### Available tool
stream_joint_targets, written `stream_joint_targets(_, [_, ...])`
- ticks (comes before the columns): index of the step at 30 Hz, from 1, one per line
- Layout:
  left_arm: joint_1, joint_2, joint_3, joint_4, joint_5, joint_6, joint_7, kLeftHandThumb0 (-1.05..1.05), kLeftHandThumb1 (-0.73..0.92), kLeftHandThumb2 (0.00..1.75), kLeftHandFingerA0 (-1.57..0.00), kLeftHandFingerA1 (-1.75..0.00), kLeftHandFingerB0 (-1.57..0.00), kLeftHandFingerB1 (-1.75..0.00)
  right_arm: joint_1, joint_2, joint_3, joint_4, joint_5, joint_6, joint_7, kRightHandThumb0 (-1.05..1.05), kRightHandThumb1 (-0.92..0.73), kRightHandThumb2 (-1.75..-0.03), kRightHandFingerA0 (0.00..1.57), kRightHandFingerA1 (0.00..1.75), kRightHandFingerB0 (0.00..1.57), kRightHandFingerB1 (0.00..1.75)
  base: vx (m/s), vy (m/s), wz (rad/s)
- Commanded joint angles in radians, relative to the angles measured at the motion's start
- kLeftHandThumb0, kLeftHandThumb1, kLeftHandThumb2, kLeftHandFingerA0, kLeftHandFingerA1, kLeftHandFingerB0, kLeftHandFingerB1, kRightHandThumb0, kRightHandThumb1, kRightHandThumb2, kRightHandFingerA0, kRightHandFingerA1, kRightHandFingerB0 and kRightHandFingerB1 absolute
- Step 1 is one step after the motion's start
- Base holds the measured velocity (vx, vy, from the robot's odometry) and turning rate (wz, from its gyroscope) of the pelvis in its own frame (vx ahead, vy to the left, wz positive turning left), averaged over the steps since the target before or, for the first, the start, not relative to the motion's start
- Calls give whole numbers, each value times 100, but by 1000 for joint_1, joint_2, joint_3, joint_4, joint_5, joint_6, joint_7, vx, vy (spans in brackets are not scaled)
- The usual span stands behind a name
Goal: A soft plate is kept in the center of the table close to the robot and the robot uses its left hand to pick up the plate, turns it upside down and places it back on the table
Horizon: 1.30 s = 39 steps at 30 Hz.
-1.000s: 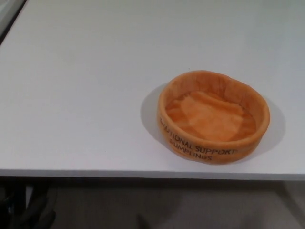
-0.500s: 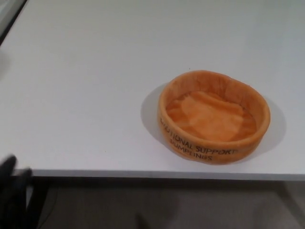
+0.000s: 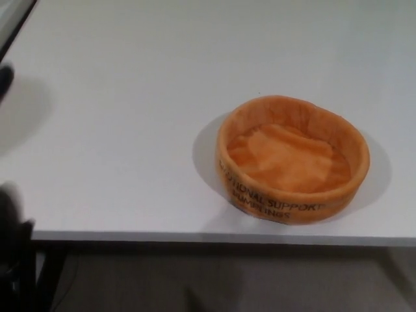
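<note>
table (image 3: pixel 130 117): white, flat top, fills most of the head view; its near edge runs straight across the lower part of the picture, with dim floor and dark shapes below it.

soft plate (image 3: pixel 292 159): orange, plush, round, with a raised wall all the way round and a rumpled, creased bottom. it rests on the table right of centre, near the front edge, opening upward. dark printed lettering runs along the outer wall on the near side; part of it reads "support", the rest is too blurred to make out. a soft shadow lies on the table to its left and right. nothing touches it.

left hand (image 3: pixel 5 81): only a small black, blurred sliver shows at the far left edge of the picture, above the table, with a grey shadow on the white surface just beside it. whether its fingers are spread or closed cannot be told from so little. it is well apart from the soft plate. a second dark blur sits lower at the left edge, by the table's front edge; what it belongs to cannot be told.

right hand: none of it shows.
</note>
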Motion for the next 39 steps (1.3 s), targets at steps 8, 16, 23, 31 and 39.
stream_joint_targets(8, [-352, 78, -97, 94, 245, 196, 65, -96, 87, 67, -29, -34, -28, -31, 0, -21, -3, -29, -16, 24, -14, -86, -78, -113, 8, 45, 0, 19, 0, 0, 0])
stream_joint_targets(16, [-509, 96, -185, 131, 379, 261, 74, -100, 79, 75, -24, -38, -23, -30, -10, -21, -4, -17, -19, 24, -14, -86, -78, -113, 10, 45, 0, 20, 0, 0, 0])
stream_joint_targets(23, [-590, 95, -304, 210, 514, 274, 81, -94, 86, 67, -20, -41, -24, -29, 3, -15, -7, -27, -7, 32, -11, -78, -73, -111, 12, 47, 0, 26, 0, 0, 0])
stream_joint_targets(31, [-675, 134, -419, 343, 670, 296, 74, -97, 86, 67, -20, -38, -21, -28, -7, -24, -11, -30, -4, 47, -11, -86, -77, -112, 13, 46, 0, 20, 0, 0, 0])
stream_joint_targets(39, [-765, 162, -552, 497, 805, 310, 59, -103, 85, 67, -22, -37, -23, -28, -1, -27, -12, -45, -13, 50, -14, -75, -71, -111, 10, 46, 0, 28, 0, 0, 0])
